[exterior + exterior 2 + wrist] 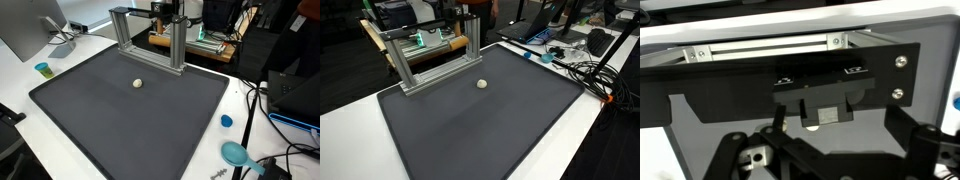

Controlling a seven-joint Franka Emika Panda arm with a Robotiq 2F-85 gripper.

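Where the wrist view shows them, the jaws stand released: their dark linkages sit far apart in the lower corners of the picture, with nothing clamped between them. Just beyond them in that view runs a bar of the aluminium frame (760,47), with the white tabletop (790,15) past it. The jaws themselves cannot be made out in either exterior view.

The frame (150,38) stands upright at the far edge of the dark mat (130,125) and shows in both exterior views, a rectangle of silver bars on posts (435,55). Before it, well apart from its posts, a small pale ball (138,84) lies alone on the mat (480,130); it is also plain in an exterior view (481,84), in the half of the mat nearer the frame. Whether the ball shows in the wrist view I cannot tell.

The mat covers most of the white tabletop (18,100). Off the mat, in an exterior view, a teal cup (43,69) stands near a monitor (30,30), a blue cap (227,121) lies just beside the mat's edge, and a teal round thing (235,153) lies nearer the corner. Cables (590,72) sprawl over the tabletop (360,112) beside the mat in an exterior view.
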